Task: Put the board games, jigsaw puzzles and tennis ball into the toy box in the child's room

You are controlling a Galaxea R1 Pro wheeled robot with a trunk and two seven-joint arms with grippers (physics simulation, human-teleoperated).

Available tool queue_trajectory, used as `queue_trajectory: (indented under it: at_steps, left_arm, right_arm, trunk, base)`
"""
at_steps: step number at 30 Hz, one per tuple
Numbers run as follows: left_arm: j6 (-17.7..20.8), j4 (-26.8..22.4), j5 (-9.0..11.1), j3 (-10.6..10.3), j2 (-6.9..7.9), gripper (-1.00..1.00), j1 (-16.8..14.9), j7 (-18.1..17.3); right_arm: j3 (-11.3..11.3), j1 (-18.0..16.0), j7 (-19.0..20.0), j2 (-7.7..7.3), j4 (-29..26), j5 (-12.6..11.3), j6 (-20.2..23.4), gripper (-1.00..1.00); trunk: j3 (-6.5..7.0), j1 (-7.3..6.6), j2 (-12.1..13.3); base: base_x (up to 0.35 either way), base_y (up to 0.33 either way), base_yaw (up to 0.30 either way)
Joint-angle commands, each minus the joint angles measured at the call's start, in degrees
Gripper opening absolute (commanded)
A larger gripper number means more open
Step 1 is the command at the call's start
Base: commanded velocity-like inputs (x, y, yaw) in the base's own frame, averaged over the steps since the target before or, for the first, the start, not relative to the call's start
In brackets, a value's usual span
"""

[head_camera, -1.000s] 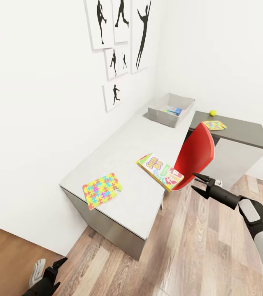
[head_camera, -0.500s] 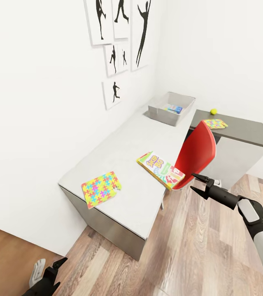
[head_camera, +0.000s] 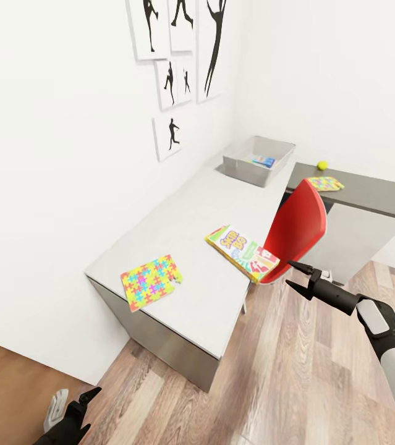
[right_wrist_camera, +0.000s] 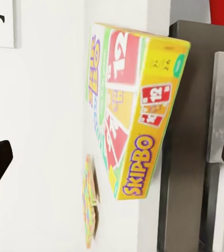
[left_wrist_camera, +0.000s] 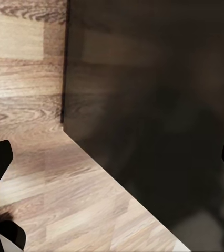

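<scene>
The yellow-green-red SKIP BO board game (head_camera: 242, 253) lies at the near edge of the light grey table (head_camera: 185, 216). My right gripper (head_camera: 291, 274) hangs open just to its right, off the table edge, a short gap away. In the right wrist view the SKIP BO box (right_wrist_camera: 133, 110) faces the open right gripper (right_wrist_camera: 112, 160). One jigsaw puzzle (head_camera: 151, 282) lies on the table's near corner, another jigsaw puzzle (head_camera: 324, 183) on the dark wing beside the tennis ball (head_camera: 322, 165). The toy box (head_camera: 250, 173) at the far end holds a blue board game (head_camera: 263, 162). My left gripper (head_camera: 84, 405) is open, low over the floor.
A red chair (head_camera: 296, 225) stands against the table edge right behind the SKIP BO box, close to my right gripper. Black silhouette pictures (head_camera: 178, 37) hang on the white wall. Wood plank floor (head_camera: 284, 371) lies open in front of the table.
The whole view has shifted slightly, so the camera moved. My right gripper now sits a little closer to the SKIP BO box, still open. Nothing on the table has moved.
</scene>
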Motion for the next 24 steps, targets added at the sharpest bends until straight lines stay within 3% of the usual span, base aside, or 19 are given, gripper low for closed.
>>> queue_trajectory:
  at_steps: [1,12,24]
  left_arm:
    - [0.4,0.0,0.1,0.2,-0.02,1.00,0.0,-0.1]
    - [0.5,0.0,0.2,0.1,-0.02,1.00,0.0,-0.1]
    - [0.5,0.0,0.2,0.1,-0.02,1.00,0.0,-0.2]
  right_arm:
    - [-0.2,0.0,0.2,0.01,0.0,0.1,0.2,1.00]
    - [-0.1,0.0,0.3,-0.06,0.0,0.1,0.3,1.00]
    - [-0.1,0.0,0.4,-0.18,-0.1,0.0,0.4,1.00]
  trunk:
    - [-0.23,0.23,-0.4]
    - [-2.20,2.64,-4.9]
    - [-2.20,2.64,-4.9]
  base:
    - [0.000,0.000,0.000]
    - [0.000,0.000,0.000]
    - [0.000,0.000,0.000]
